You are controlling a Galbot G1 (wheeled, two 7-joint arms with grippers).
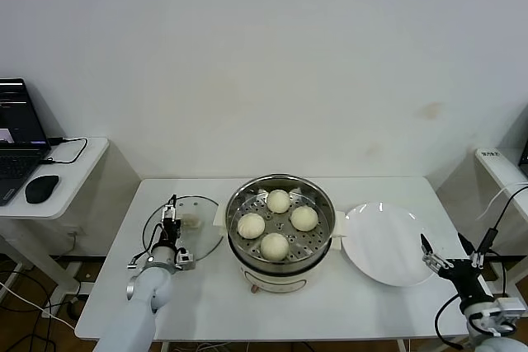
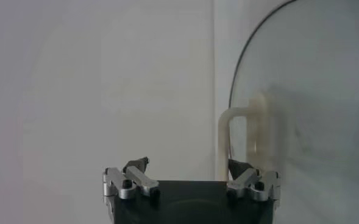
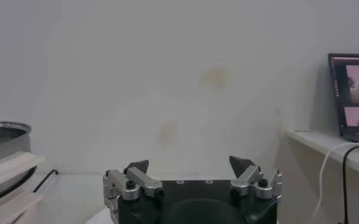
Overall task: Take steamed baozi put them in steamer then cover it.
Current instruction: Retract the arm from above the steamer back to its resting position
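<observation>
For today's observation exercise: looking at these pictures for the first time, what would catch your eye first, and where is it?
The steel steamer at the table's centre stands out, with four steamed baozi on its perforated tray. To its left the glass cover lies flat on the table, the left gripper poised over it with jaws open. On the steamer's right sits an empty white plate, and the right gripper waits open beyond it.

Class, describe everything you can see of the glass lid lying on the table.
The glass lid is round and clear, with a thin metal rim and a cream rectangular handle at its centre. It lies flat on the white table, handle up, to the left of the steamer. The left gripper is over it, jaws open near the handle; contact cannot be told.
</observation>
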